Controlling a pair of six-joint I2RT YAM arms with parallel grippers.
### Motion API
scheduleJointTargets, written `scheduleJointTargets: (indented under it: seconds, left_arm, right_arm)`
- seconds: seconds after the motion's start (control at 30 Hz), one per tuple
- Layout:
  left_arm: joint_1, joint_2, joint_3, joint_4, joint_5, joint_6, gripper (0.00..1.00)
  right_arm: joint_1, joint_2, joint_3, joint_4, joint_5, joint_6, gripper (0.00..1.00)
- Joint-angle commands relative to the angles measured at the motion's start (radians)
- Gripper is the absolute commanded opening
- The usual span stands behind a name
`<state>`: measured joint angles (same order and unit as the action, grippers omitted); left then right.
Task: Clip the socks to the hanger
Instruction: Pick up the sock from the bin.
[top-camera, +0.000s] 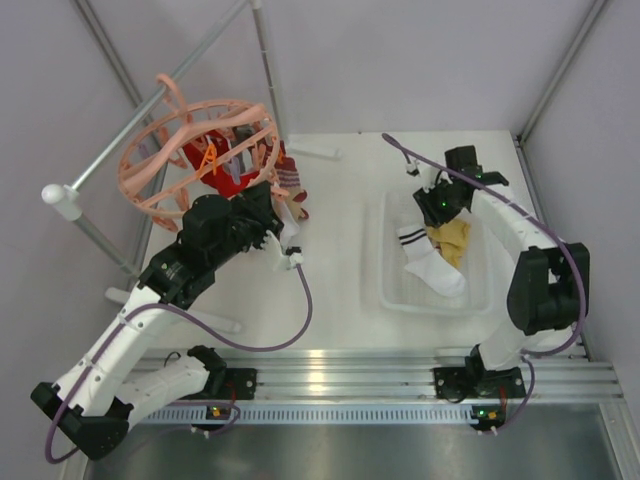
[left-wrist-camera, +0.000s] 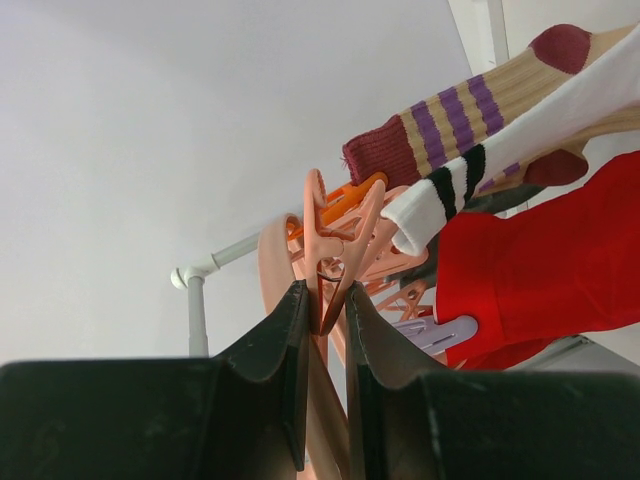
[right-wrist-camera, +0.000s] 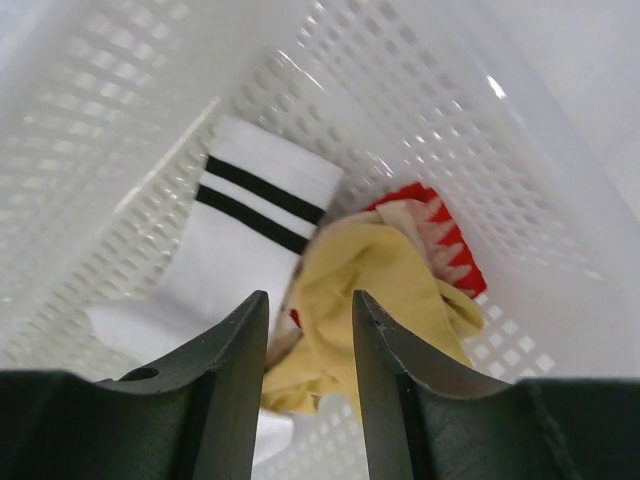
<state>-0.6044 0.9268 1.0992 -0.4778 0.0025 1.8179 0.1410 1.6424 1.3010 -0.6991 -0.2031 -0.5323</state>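
Bright diffuse light, faint shadows, glare on the base rail (top-camera: 330, 362)

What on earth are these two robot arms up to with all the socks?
They are hanging socks on the pink hanger. The left gripper pinches one clip of it, next to a red sock and striped ones already hanging there. The right gripper hovers open over the white basket, just above a yellow sock and a white striped sock not yet hung.

Pale, plain walls (top-camera: 400, 60) all round, soft even light; a grey metal rail (top-camera: 110, 145) runs just beyond the left gripper (top-camera: 283, 240), with the white table (top-camera: 340, 220) beneath it.
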Motion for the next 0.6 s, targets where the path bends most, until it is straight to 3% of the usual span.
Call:
scheduleJointTargets:
  seconds: [0.0,0.27,0.57]
  left_arm:
    - [-0.003,-0.014,-0.005,0.036,0.028,-0.037,0.0]
    - [-0.003,-0.017,-0.002,0.031,0.028,-0.04,0.0]
    - [-0.001,-0.013,-0.009,0.041,0.03,-0.046,0.0]
  right_arm:
    - [0.069,-0.033,-0.023,0.026,0.005,0.127,0.38]
    - [0.104,0.102,-0.054,0.113,0.077,0.221,0.37]
    - [0.117,0.218,-0.056,0.19,-0.001,0.288,0.36]
